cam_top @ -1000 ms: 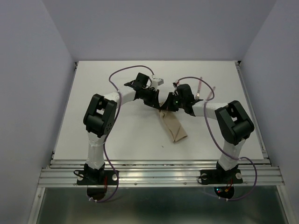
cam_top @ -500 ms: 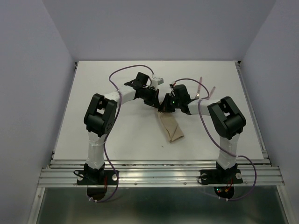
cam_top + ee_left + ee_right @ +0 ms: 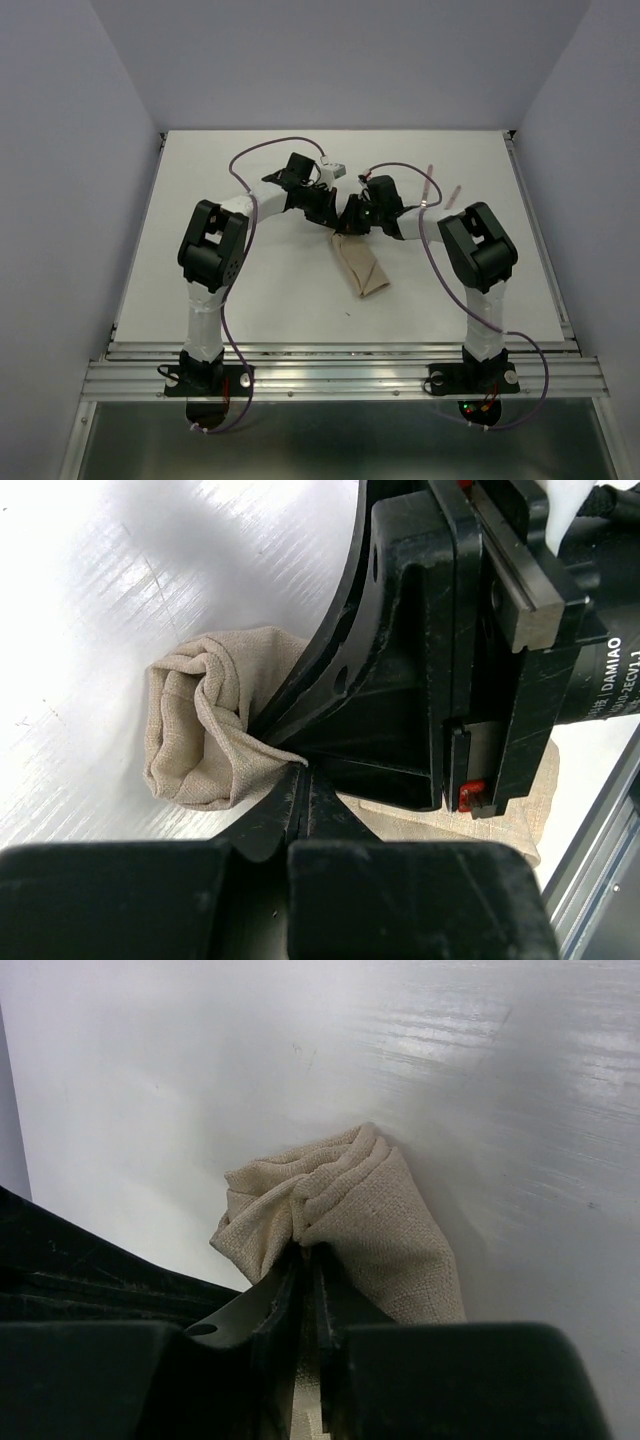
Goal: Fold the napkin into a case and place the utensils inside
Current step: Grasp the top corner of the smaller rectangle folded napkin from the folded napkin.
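The tan napkin (image 3: 362, 266) lies as a narrow folded strip mid-table, its far end bunched (image 3: 200, 720). My left gripper (image 3: 303, 770) is shut on a pulled-out corner of that bunched end. My right gripper (image 3: 308, 1250) meets it from the other side, jaws nearly together with only a thin slit, a puckered fold of napkin (image 3: 370, 1220) caught at the tips. In the top view both grippers (image 3: 336, 222) (image 3: 352, 226) crowd over the strip's far end. Two pinkish utensils (image 3: 430, 183) (image 3: 453, 192) lie on the table to the right, behind the right arm.
The right gripper's black body (image 3: 450, 650) fills the space just beyond my left fingers. Purple cables (image 3: 270, 150) loop over both arms. The white table (image 3: 250, 290) ends at a metal rail (image 3: 340, 360) near the arm bases.
The right arm has folded in and shifted left and back. The napkin's near end slid left with it. The right jaws now show a thin slit.
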### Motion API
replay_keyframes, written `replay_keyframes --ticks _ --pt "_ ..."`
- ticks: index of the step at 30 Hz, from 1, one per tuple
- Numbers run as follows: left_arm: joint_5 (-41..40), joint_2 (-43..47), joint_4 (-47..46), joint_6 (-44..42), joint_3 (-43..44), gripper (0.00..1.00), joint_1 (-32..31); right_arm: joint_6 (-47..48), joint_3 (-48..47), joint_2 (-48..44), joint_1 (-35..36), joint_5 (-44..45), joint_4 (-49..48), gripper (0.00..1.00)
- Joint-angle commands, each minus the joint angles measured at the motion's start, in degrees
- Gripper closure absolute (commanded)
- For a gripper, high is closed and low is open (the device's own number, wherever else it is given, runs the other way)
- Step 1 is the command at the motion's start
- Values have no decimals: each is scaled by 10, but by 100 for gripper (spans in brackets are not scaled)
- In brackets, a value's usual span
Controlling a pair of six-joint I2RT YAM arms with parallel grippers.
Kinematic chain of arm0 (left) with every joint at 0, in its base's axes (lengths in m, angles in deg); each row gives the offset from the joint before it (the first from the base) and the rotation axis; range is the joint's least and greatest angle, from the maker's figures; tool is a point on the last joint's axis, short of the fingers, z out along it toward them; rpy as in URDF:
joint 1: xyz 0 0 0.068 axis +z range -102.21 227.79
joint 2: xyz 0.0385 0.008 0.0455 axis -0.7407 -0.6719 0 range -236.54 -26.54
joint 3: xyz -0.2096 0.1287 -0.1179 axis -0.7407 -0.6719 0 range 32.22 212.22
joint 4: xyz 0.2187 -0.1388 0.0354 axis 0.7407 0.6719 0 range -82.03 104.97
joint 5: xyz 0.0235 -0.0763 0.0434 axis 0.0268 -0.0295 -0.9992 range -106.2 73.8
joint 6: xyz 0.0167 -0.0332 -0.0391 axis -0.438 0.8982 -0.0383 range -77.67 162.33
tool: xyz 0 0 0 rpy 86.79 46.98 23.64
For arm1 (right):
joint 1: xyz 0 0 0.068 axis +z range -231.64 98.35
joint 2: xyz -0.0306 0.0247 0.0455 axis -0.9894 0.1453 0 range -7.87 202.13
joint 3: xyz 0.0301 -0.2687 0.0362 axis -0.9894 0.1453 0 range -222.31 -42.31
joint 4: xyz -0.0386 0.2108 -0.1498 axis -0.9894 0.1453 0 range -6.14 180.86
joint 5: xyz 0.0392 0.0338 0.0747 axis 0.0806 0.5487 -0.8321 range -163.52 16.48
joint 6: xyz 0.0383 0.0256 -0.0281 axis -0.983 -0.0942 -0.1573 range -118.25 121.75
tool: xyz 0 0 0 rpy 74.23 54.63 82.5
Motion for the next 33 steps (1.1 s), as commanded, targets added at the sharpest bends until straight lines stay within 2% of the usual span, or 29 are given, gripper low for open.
replay_keyframes --ticks 1,8,17,26,29,31,33 --pt "36 17 -14 5 2 100 -17 7 -1 -23 11 -26 -27 81" --pt "32 16 -6 -2 12 100 -14 18 40 -78 11 -10 -26 73" --pt "30 19 5 -18 10 100 -7 23 70 -124 11 12 -24 74" --pt "34 19 3 -19 8 100 -6 24 78 -146 11 43 -10 59" --pt "35 19 2 -19 7 100 -6 15 86 -157 11 57 -19 60" --pt "35 19 2 -19 6 100 -6 6 95 -167 11 76 -35 67" --pt "35 18 1 -19 5 100 -5 -14 115 -173 6 91 -53 70"
